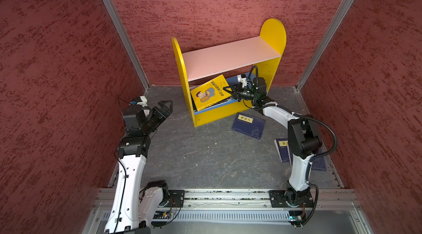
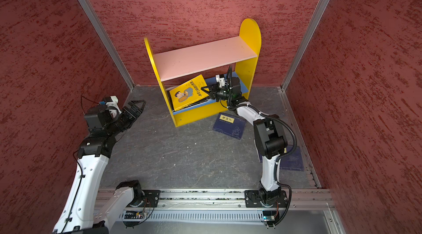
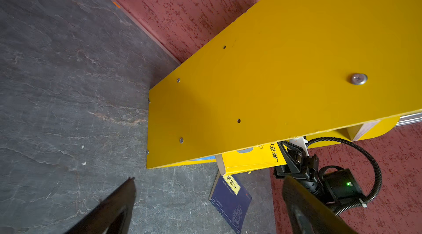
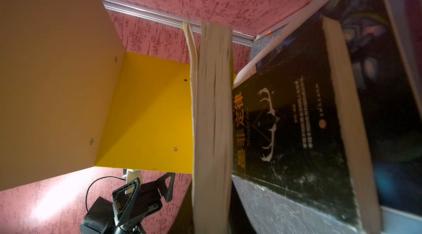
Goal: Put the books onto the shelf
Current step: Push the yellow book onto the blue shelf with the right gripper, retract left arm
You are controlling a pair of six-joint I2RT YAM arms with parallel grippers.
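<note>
The shelf (image 1: 228,59) (image 2: 205,58) stands against the back wall. My right gripper (image 1: 228,91) (image 2: 206,90) is shut on the yellow book with the cartoon man (image 1: 205,94) (image 2: 185,94), holding it tilted in the lower tier. Its page edge (image 4: 212,118) fills the right wrist view between the jaws (image 4: 210,221), over a black book with an orange title (image 4: 285,130). A navy book (image 1: 249,125) (image 2: 229,125) (image 3: 230,201) lies on the floor before the shelf. My left gripper (image 1: 167,105) (image 2: 139,105) (image 3: 207,182) hangs open and empty left of the shelf's side panel (image 3: 274,73).
Another navy book (image 1: 282,150) (image 2: 293,159) lies on the floor at the right, partly hidden under the right arm. Red walls close in the grey floor (image 1: 205,159) on three sides. A metal rail (image 1: 228,196) runs along the front.
</note>
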